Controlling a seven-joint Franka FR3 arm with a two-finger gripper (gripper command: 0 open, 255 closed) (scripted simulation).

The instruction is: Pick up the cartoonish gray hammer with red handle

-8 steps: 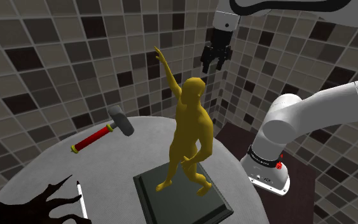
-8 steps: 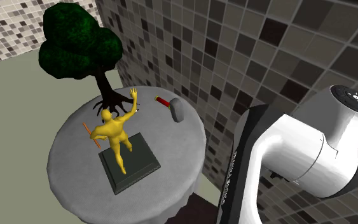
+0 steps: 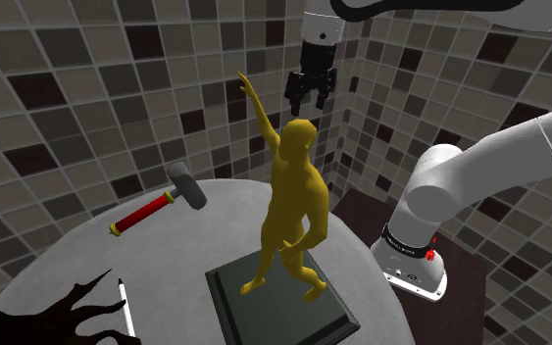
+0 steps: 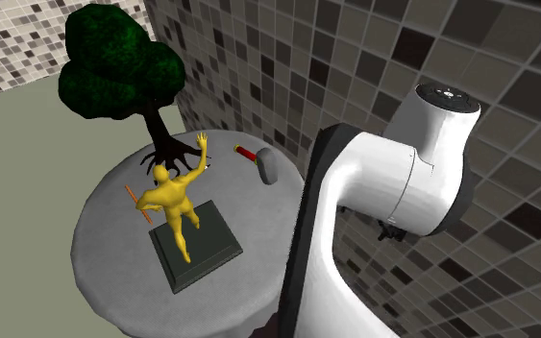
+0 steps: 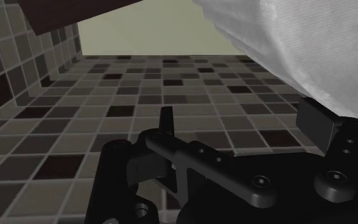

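The black gripper [image 3: 308, 98] is hanging high in the air in front of the tiled wall [image 3: 87, 108], with its 2 fingers spreading apart and nothing sitting between them. In the shoulder view it is hovering just above and to the right of the raised hand of a yellow figure statue [image 3: 295, 201], well apart from the hammer [image 3: 158, 206]. The hammer is lying flat on the round gray table [image 3: 175, 260], near the far edge by the wall, with its gray head pointing to the shoulder view's right and its red handle running down to the left. The statue is standing on a dark square base [image 3: 278, 309] nearer the stand, with bare tabletop lying between it and the hammer. In the second exterior view the hammer [image 4: 263, 165] is resting at the table's [image 4: 105, 254] far rim, with a dark-leaved tree [image 4: 114, 67] rising beside it and the white arm [image 4: 374, 192] looming in the foreground. A thin stick [image 3: 125, 299] is lying near the tree's roots.
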